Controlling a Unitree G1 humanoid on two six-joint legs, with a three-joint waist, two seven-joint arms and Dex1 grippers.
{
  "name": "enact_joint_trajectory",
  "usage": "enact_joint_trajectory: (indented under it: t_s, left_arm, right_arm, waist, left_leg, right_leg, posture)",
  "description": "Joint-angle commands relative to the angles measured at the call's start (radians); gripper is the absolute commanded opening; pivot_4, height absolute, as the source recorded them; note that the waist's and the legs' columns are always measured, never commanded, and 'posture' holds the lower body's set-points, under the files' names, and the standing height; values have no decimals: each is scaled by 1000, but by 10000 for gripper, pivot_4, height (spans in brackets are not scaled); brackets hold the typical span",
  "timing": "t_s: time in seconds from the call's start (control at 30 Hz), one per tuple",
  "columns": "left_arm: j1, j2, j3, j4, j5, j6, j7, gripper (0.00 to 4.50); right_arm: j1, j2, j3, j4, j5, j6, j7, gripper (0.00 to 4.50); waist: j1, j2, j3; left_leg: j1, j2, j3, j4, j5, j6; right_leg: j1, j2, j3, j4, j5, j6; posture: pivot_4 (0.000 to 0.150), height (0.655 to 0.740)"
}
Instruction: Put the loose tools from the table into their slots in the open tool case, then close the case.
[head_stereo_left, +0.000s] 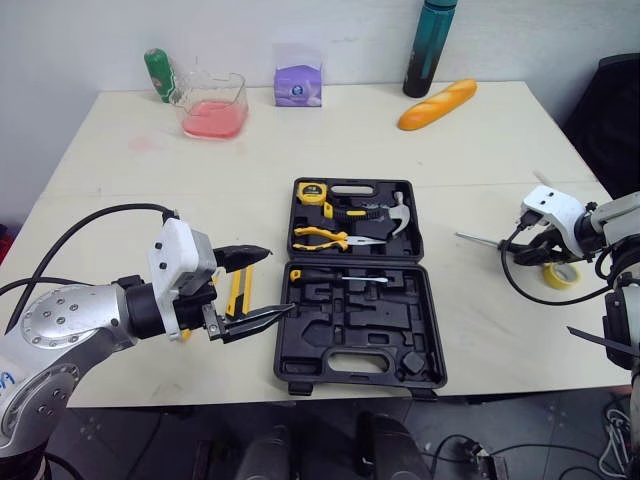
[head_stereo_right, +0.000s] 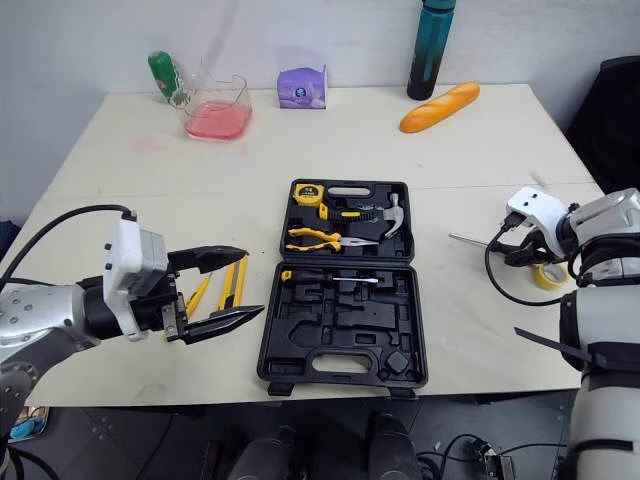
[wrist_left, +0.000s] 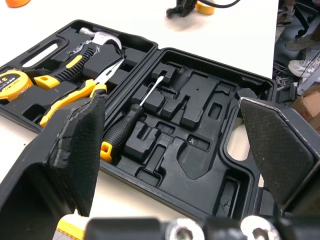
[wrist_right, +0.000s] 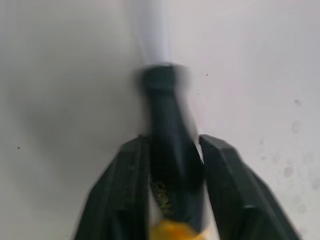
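The left gripper (head_stereo_left: 279, 280) hangs just to the left of the tool case (head_stereo_left: 430, 300), with its two black fingers spread wide and nothing between them. Its tips point at the case's near half. Under it, on the table (head_stereo_left: 130, 180) and just left of the case, lies a yellow and black knife (head_stereo_right: 237, 282), with another thin yellow tool (head_stereo_right: 198, 293) beside it, a bit farther from the case. The case lies open and flat. Its far half holds a tape measure (head_stereo_left: 312, 192), a pair of pliers (head_stereo_left: 325, 238) and a hammer (head_stereo_left: 397, 212). Its near half holds a second screwdriver (head_stereo_left: 330, 277) along its far edge, and the other slots there are bare. Well to the right of the case, the right gripper (wrist_right: 172, 145) is closing on the black handle of a screwdriver (wrist_right: 167, 110), whose thin metal end points back toward the case. A yellow roll of tape (head_stereo_left: 560, 274) lies on the table just past that gripper, farther right of the case.
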Motion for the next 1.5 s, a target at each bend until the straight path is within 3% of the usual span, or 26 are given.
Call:
enact_joint_trajectory:
  t_s: [0.03,0.43,0.67,0.9,1.17,1.33,1.5]
  left_arm:
    - [-14,9,8,-15,-7,-15,-4,45000]
    - [-63,2,-40,34,23,-36,-36,45000]
    - [-60,4,-50,66,53,-64,-81,45000]
    - [-58,-2,-72,69,64,-73,-103,45000]
    - [-63,7,-77,71,63,-74,-140,45000]
    - [-44,2,-76,47,59,-76,-152,45000]
    - [-23,-10,-86,40,76,-91,-152,45000]
  right_arm:
    - [9,-22,-33,-2,24,-33,-14,7419]
    - [-14,-11,-50,-11,41,-168,4,7417]
    - [-37,-33,-54,-23,58,-157,119,7416]
    - [-40,-29,-51,-37,74,54,292,7413]
    - [-14,-10,24,-90,43,281,364,7411]
    - [50,-28,77,-219,46,437,459,7411]
    - [172,-57,55,-395,96,517,429,7411]
  waist:
    - [-1,0,0]
    - [-2,0,0]
    - [-2,0,0]
    - [0,1,0]
    - [0,1,0]
    - [0,1,0]
    - [4,0,0]
  left_leg:
    - [0,0,0,0,0,0]
    - [0,0,0,0,0,0]
    - [0,0,0,0,0,0]
    - [0,0,0,0,0,0]
    - [0,0,0,0,0,0]
    - [0,0,0,0,0,0]
    - [-1,0,-1,0,0,0]
  right_leg:
    - [0,0,0,0,0,0]
    - [0,1,0,0,0,0]
    - [0,1,0,0,0,0]
    - [0,0,0,0,0,0]
    - [0,0,0,0,0,0]
    - [-1,0,0,0,0,0]
    - [0,0,-1,0,0,0]
  posture:
    - [1500,7349]
    - [1500,7349]
    - [1500,7349]
    - [1500,7349]
    - [1500,7349]
    - [1500,7349]
    - [1500,7349]
